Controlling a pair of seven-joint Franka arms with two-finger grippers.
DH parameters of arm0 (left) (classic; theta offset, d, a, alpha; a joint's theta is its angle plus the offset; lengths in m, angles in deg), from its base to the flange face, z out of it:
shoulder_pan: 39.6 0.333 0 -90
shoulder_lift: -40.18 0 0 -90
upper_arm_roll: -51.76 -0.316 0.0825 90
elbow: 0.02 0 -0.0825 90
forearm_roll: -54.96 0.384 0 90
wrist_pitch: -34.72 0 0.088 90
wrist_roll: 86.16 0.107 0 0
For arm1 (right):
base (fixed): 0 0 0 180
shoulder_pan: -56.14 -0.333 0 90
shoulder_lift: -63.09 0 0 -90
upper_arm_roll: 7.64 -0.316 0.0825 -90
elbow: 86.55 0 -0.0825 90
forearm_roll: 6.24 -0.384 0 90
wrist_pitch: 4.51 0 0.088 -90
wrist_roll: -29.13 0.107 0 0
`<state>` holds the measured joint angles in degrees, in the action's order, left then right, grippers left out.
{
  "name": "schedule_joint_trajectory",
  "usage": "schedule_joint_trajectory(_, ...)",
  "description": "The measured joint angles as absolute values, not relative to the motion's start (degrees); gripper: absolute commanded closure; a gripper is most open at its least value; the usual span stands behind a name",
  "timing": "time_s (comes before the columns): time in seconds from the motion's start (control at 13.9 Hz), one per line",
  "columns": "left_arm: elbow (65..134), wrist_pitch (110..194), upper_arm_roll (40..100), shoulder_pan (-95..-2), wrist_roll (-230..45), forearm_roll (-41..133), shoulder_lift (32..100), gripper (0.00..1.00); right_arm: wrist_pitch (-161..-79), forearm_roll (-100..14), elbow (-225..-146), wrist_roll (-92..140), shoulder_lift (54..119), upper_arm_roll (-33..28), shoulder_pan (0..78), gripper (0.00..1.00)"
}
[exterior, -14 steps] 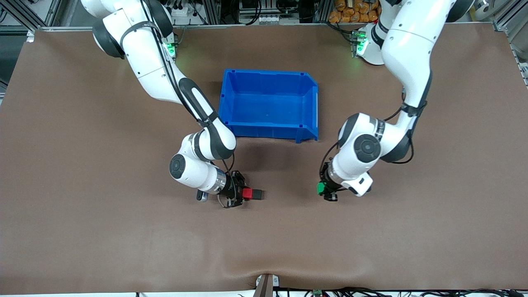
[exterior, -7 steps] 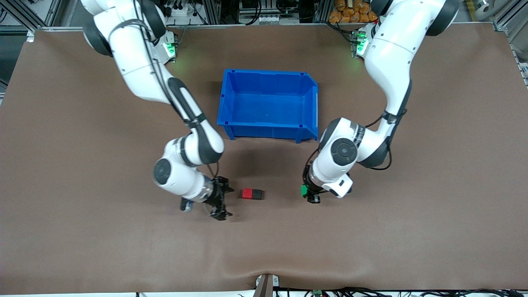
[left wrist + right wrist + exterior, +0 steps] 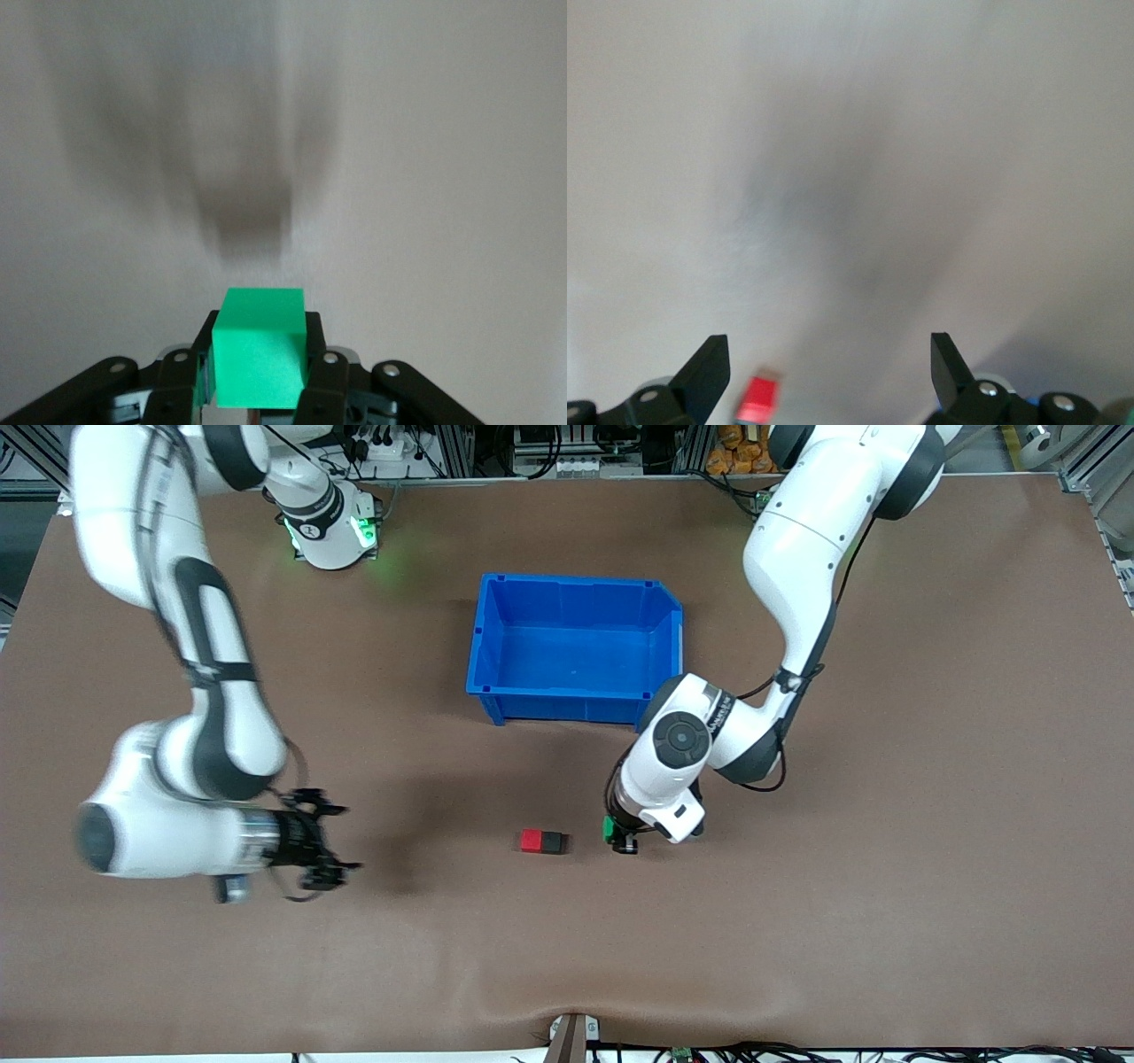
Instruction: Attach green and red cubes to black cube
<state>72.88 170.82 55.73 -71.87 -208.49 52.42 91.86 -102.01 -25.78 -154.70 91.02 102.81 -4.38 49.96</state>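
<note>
Our right claw (image 3: 341,837) hangs spread and empty over bare counter (image 3: 886,912). Red cube (image 3: 532,841) touches black cube (image 3: 554,842) mid-counter. Left claw (image 3: 618,836) pinches green cube (image 3: 609,829) just beside them; a skewed approach could shove the pair apart.

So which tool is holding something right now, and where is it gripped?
The left tool clamps the green cube by two opposite side faces. The right tool is open and holds nothing.
</note>
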Motion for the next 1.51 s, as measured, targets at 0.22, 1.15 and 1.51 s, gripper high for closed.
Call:
schedule_joint_trajectory(0.22,71.7,173.9,53.5,-75.2,-210.0,52.4,94.2,1.00,-93.3,-17.7,-153.6,75.8,94.7,-4.4,51.8,0.00)
schedule_joint_trajectory(1.15,70.6,181.0,51.9,-77.5,-210.4,52.4,98.1,1.00,-85.9,-9.1,-179.2,32.5,58.5,-6.7,58.7,0.00)
schedule_joint_trajectory(1.51,70.6,182.5,50.8,-78.9,-210.4,52.4,98.6,1.00,-83.1,-8.8,-176.6,32.2,57.7,-7.6,57.8,0.00)
